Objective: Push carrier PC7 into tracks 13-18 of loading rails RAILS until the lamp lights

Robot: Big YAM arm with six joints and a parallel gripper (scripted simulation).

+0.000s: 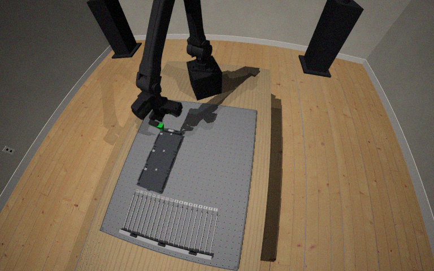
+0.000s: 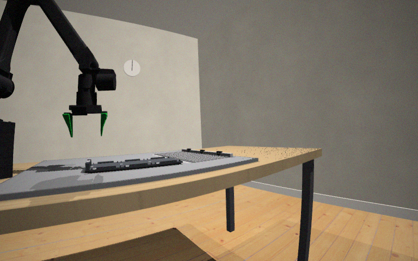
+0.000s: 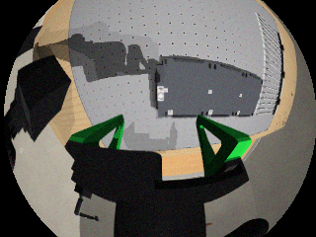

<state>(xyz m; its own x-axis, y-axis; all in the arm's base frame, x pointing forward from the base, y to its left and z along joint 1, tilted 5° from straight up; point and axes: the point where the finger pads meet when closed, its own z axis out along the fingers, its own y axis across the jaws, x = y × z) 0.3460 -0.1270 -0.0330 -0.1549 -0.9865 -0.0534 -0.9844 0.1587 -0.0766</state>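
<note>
Carrier PC7 [image 1: 161, 161] is a flat dark tray lying on the grey plate [image 1: 198, 178]. Its far end is just short of the number tiles, in front of the leftmost tracks in the top view. Its handle [image 1: 171, 131] points toward the arm's base. The rails [image 1: 169, 222] end at a pale stop bar [image 1: 164, 244] with three dark lamps. My gripper [image 2: 86, 124] has green fingers; it is open and empty, pointing down well above the carrier's handle end [image 2: 88, 162]. In the wrist view the carrier [image 3: 204, 93] lies ahead of the open fingers, with the rails [image 3: 271, 59] beyond.
The arm's black base block [image 1: 204, 79] stands on the table behind the plate. Two black pillars [image 1: 329, 35] stand on the floor beyond the table. The plate's near edge lies close to the table edge [image 2: 184, 184].
</note>
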